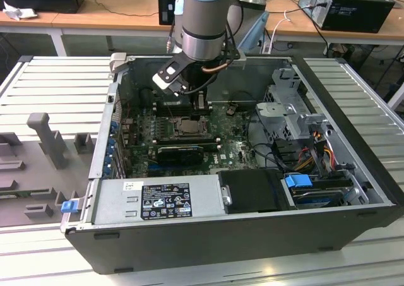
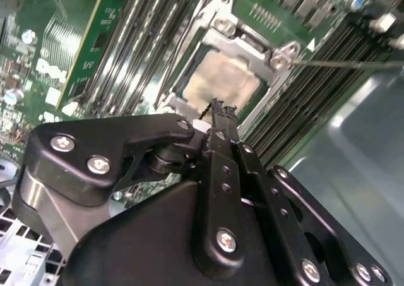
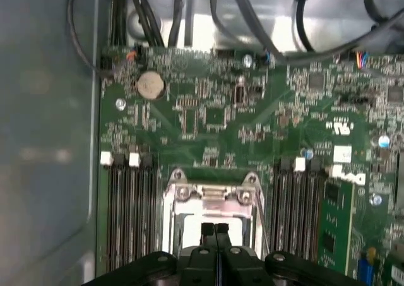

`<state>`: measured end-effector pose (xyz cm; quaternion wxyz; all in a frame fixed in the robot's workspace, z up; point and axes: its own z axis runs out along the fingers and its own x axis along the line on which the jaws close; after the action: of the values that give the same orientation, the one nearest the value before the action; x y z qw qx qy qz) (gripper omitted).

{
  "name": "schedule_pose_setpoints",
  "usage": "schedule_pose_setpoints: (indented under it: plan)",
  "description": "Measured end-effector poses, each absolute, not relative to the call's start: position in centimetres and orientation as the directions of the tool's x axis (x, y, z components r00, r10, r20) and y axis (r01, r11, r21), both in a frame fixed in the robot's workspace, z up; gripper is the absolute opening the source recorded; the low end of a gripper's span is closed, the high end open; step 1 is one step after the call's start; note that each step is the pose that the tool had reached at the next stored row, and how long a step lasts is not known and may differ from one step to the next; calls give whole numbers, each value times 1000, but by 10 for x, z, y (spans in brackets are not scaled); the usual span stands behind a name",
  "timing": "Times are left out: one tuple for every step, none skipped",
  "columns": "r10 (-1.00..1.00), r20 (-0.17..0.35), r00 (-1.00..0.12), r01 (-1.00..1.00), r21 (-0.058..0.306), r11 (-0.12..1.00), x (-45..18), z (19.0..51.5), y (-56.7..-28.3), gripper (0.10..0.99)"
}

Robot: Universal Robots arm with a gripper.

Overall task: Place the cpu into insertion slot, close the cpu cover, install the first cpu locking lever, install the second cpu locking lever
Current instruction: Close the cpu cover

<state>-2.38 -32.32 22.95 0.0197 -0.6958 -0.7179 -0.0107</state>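
The cpu (image 2: pixel 222 79) lies in the insertion slot (image 1: pixel 188 125), its pale silver-beige top showing through the cut-out of the cpu cover (image 2: pixel 245 43). The grey metal cover lies flat over the chip in both wrist views. From the socket's corner a thin locking lever rod (image 2: pixel 344 64) runs out over the memory slots. My gripper (image 2: pixel 219 107) hangs just above the chip, fingers shut together with nothing between them. In the first wrist view the gripper (image 3: pixel 214 228) sits over the cpu (image 3: pixel 189 235) and the cover (image 3: pixel 211 194). In the exterior view the gripper (image 1: pixel 196 96) is low inside the case.
Long black memory slots (image 3: pixel 126 216) flank the socket on both sides. A black graphics card (image 1: pixel 183 152) lies in front of it, with the power supply (image 1: pixel 158 201) nearer. A drive cage (image 1: pixel 290 109) and cables (image 1: pixel 309 153) fill the exterior view's right.
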Motion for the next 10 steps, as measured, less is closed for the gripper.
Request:
schedule_pose_setpoints:
  plan:
    - [999,43,-31,999,-12,32,-25,230,-323,106]
    - [999,43,-31,999,-12,32,-27,230,-323,106]
    - [999,43,-31,999,-12,32,-28,230,-323,106]
    - [999,43,-31,999,-12,32,-29,230,-323,106]
    - [999,43,-31,999,-12,32,-30,230,-323,106]
    - [999,43,-31,999,-12,32,-30,230,-323,106]
    - [999,43,-31,999,-12,32,-31,230,-323,106]
    - [999,43,-31,999,-12,32,-31,230,-323,106]
    - [999,43,-31,999,-12,32,-32,230,-323,106]
    - [999,43,-31,999,-12,32,-32,230,-323,106]
